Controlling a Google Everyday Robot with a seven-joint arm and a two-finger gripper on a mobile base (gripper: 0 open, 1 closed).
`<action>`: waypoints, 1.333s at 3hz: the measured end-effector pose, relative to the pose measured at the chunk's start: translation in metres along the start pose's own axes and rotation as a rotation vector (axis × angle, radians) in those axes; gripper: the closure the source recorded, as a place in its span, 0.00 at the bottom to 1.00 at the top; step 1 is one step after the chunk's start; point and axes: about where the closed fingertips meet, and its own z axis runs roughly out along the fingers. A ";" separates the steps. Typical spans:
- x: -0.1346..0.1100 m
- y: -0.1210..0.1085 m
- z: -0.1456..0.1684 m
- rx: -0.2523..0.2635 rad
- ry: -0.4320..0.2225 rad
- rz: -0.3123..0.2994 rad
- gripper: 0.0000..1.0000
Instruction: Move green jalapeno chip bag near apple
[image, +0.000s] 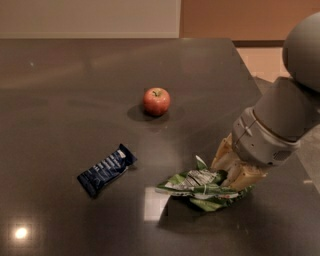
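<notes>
The green jalapeno chip bag (196, 184) is crumpled, its white label facing up, at the front right of the dark table. Its right end is raised and a shadow lies under it. My gripper (231, 169) comes down from the right on the grey arm and is shut on the bag's right end, its tan fingers (223, 153) on either side of the foil. The apple (156, 101), small and red with a short stem, stands upright near the table's middle, well up and left of the bag.
A small dark-blue bar wrapper (106, 169) lies left of the bag. The table's right edge (250, 70) runs close behind my arm, with tan floor beyond it. A light glare spot sits at the front left.
</notes>
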 end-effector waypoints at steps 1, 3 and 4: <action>-0.001 -0.015 -0.019 0.047 -0.012 0.015 1.00; -0.007 -0.072 -0.063 0.192 -0.013 0.026 1.00; -0.010 -0.102 -0.068 0.212 -0.011 -0.039 1.00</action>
